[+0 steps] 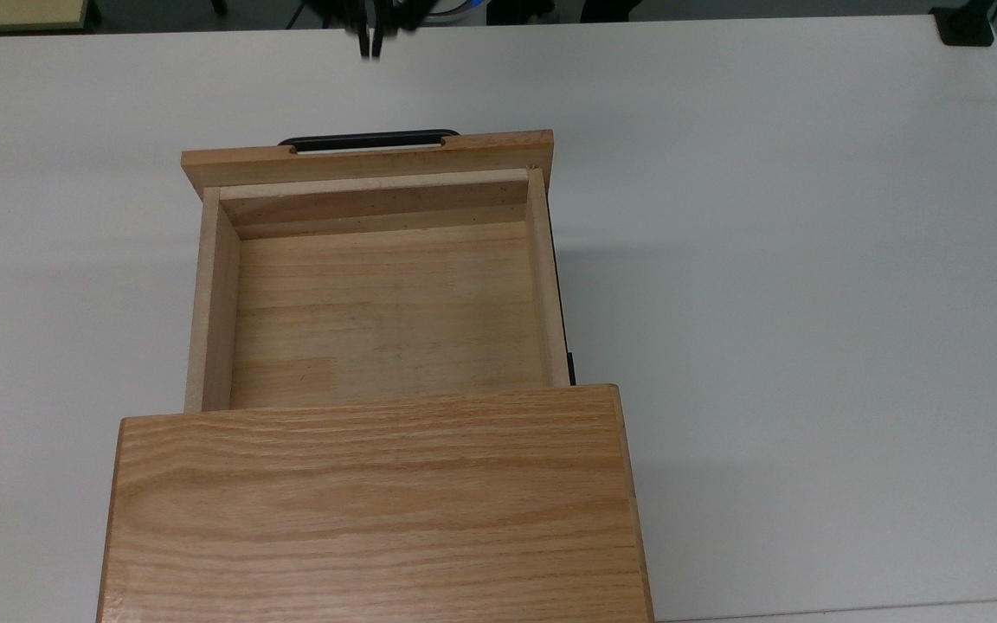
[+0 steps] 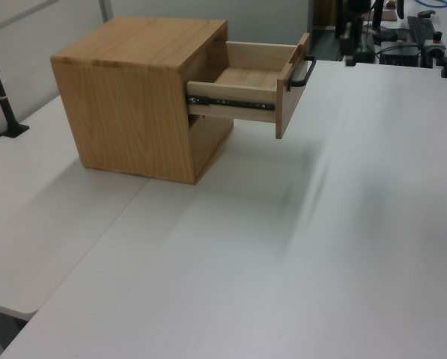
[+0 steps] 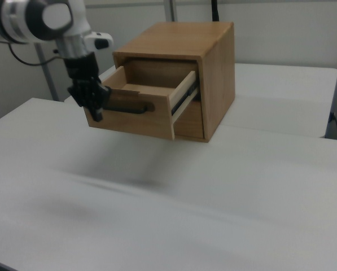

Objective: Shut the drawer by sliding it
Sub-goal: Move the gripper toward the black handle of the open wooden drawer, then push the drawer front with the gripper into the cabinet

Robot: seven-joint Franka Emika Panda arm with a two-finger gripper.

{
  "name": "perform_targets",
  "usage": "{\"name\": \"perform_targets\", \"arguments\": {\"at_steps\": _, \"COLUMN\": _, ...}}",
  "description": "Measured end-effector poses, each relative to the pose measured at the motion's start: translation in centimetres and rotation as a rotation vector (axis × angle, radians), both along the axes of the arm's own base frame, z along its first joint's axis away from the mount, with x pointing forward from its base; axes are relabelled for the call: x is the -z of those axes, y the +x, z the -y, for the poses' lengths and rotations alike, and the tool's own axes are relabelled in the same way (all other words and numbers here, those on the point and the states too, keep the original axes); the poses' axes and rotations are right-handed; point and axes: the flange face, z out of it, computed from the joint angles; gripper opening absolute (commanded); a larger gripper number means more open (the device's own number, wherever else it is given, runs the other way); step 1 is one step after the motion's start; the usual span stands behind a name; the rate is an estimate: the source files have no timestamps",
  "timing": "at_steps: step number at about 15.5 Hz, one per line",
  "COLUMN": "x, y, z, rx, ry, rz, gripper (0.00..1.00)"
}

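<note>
Drawer point(image 1: 382, 294) pulled out | fingers point(image 1: 370, 43) pressed together, apart from handle point(image 1: 369, 139)

Drawer point(image 1: 382, 311) open; hand point(image 1: 370, 45) above handle point(image 1: 369, 140), apart.

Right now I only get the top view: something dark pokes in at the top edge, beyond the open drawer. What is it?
Observer: The gripper of a white robot arm. In the right view it hangs in front of the drawer, roughly level with its black handle.
Operator: Is it touching the drawer?
Observer: No, the left view shows open space between gripper and handle.
Operator: What holds the drawer up?
Observer: A black slide rail along its side, running into the cabinet.
</note>
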Motion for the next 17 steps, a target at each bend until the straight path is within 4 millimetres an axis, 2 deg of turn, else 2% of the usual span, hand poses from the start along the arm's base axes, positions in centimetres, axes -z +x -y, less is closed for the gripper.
{"name": "perform_targets", "arguments": {"at_steps": 2, "x": 2.7, "y": 2.9, "z": -0.4, "rx": -0.035, "ry": 0.031, "rz": 0.051, "gripper": 0.09}}
{"name": "perform_targets", "arguments": {"at_steps": 4, "x": 3.7, "y": 4.1, "z": -0.6, "rx": -0.054, "ry": 0.062, "rz": 0.086, "gripper": 0.09}}
{"name": "perform_targets", "arguments": {"at_steps": 8, "x": 3.6, "y": 5.7, "z": -0.9, "rx": -0.054, "ry": 0.094, "rz": 0.147, "gripper": 0.09}}
{"name": "perform_targets", "arguments": {"at_steps": 13, "x": 3.7, "y": 9.5, "z": -1.1, "rx": -0.051, "ry": 0.109, "rz": 0.220, "gripper": 0.09}}
{"name": "perform_targets", "arguments": {"at_steps": 17, "x": 3.7, "y": 11.7, "z": -1.1, "rx": -0.035, "ry": 0.111, "rz": 0.342, "gripper": 0.09}}
